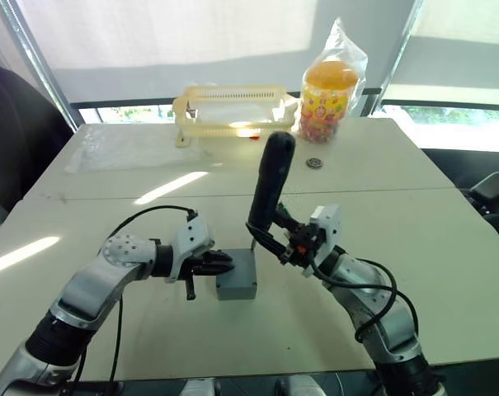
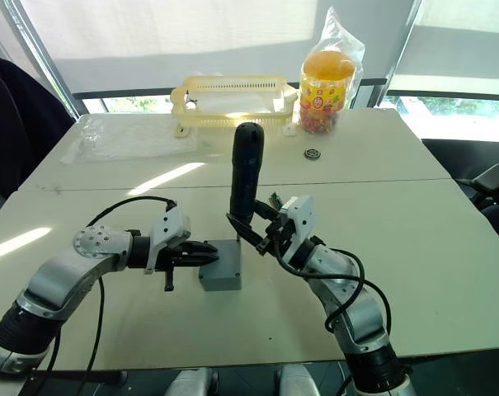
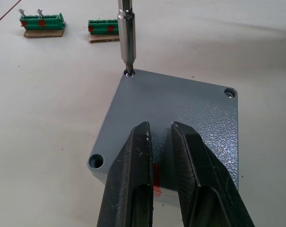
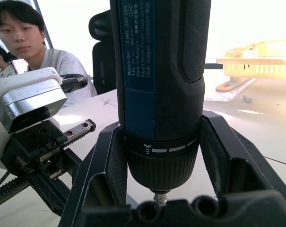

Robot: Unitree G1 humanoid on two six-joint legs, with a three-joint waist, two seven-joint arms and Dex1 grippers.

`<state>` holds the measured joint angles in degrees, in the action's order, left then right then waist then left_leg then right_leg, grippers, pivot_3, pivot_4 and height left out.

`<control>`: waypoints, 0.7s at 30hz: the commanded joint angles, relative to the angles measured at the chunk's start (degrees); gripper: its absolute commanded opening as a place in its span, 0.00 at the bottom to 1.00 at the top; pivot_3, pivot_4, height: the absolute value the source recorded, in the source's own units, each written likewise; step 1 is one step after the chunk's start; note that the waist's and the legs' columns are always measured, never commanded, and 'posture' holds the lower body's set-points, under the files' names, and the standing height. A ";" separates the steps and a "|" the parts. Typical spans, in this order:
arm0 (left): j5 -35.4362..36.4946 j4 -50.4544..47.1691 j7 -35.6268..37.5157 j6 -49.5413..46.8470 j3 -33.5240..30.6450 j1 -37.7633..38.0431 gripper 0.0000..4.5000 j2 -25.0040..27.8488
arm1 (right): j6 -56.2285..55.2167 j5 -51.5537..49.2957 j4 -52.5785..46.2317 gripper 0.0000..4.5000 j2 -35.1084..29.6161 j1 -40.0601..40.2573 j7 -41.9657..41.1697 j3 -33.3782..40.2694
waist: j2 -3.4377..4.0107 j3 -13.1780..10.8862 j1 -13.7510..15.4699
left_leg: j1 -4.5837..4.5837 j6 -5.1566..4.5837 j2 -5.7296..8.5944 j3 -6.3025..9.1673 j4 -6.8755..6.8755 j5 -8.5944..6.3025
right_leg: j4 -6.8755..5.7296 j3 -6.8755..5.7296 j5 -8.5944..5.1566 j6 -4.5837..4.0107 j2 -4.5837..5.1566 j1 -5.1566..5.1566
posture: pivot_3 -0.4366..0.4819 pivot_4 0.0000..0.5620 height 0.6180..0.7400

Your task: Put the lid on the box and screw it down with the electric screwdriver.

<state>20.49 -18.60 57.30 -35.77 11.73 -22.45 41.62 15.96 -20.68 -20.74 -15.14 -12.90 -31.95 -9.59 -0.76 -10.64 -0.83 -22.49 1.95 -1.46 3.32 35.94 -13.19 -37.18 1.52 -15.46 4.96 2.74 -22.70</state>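
The grey box [image 1: 237,285] stands on the white table between my two arms, and the flat grey lid [image 3: 180,109] lies on top of it. My left gripper [image 3: 159,127] rests against the box's left edge by the small red mark, its fingers almost together with nothing between them. My right gripper [image 1: 270,235] is shut on the dark electric screwdriver [image 1: 270,186], held upright. The metal bit [image 3: 127,38] sits in the lid's far right corner hole. Another corner holds a screw [image 3: 231,93], and the far left corner hole is empty.
A yellow slotted basket [image 1: 233,107] and a bagged jar of sweets [image 1: 327,95] stand at the table's far side, with a small round disc [image 1: 314,163] nearby. Two green terminal blocks [image 3: 42,22] lie beyond the box. A person [image 4: 24,42] sits off to my left.
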 commanded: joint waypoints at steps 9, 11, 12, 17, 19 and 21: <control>-0.59 -0.45 0.20 -0.68 1.63 0.74 0.15 0.20 | 2.37 0.51 1.41 0.40 -1.07 0.76 -1.18 -1.44 | 0.00 0.00 0.00 | 0.00 0.00 0.00 0.00 -0.01 0.00 | 0.01 0.00 -0.04 -0.05 0.00 0.00 | 0.48 0.27 1.00; -0.60 -0.46 0.20 -0.67 1.66 0.75 0.15 0.19 | 2.40 0.51 1.46 0.40 -1.07 0.70 -1.29 -1.46 | 0.00 0.00 0.00 | 0.00 0.00 0.00 0.00 -0.02 0.00 | 0.02 0.00 -0.05 -0.07 0.00 0.00 | 0.48 0.27 1.00; -0.66 -0.34 0.11 -0.62 1.72 0.68 0.15 0.06 | 2.45 0.86 1.83 0.40 -1.31 0.49 -1.60 -1.77 | 0.00 0.00 0.00 | 0.00 0.00 -0.01 0.00 -0.02 0.00 | 0.01 0.00 -0.05 -0.08 0.00 0.00 | 0.48 0.27 1.00; -0.73 -0.25 -0.07 -0.64 1.75 0.52 0.15 -0.15 | 2.58 1.38 2.64 0.40 -1.81 -0.41 -2.30 -2.19 | 0.00 0.00 -0.01 | 0.01 0.00 -0.01 0.00 -0.02 0.00 | 0.02 0.00 -0.06 -0.08 0.00 0.00 | 0.48 0.27 1.00; -0.82 -0.12 -0.05 -0.58 1.80 0.47 0.15 -0.14 | 2.72 1.28 2.80 0.40 -1.97 -0.72 -2.56 -2.18 | 0.00 0.00 -0.01 | 0.01 0.00 -0.01 0.00 -0.02 0.00 | 0.02 0.00 -0.06 -0.08 0.00 0.00 | 0.48 0.27 1.00; -0.85 -0.01 -0.05 -0.55 1.79 0.38 0.15 -0.15 | 3.14 1.04 2.61 0.40 -2.05 -1.03 -2.83 -2.45 | 0.00 0.00 -0.02 | 0.01 0.00 -0.01 0.00 -0.03 0.00 | 0.03 0.00 -0.06 -0.08 0.00 0.00 | 0.48 0.27 1.00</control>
<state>20.49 -19.03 57.25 -35.72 12.32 -22.45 41.44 16.37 -20.42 -19.92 -16.41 -14.84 -33.80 -10.24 -0.76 -10.64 -0.84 -22.48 1.95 -1.48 3.32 35.91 -13.20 -37.15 1.51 -15.53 4.87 2.74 -22.70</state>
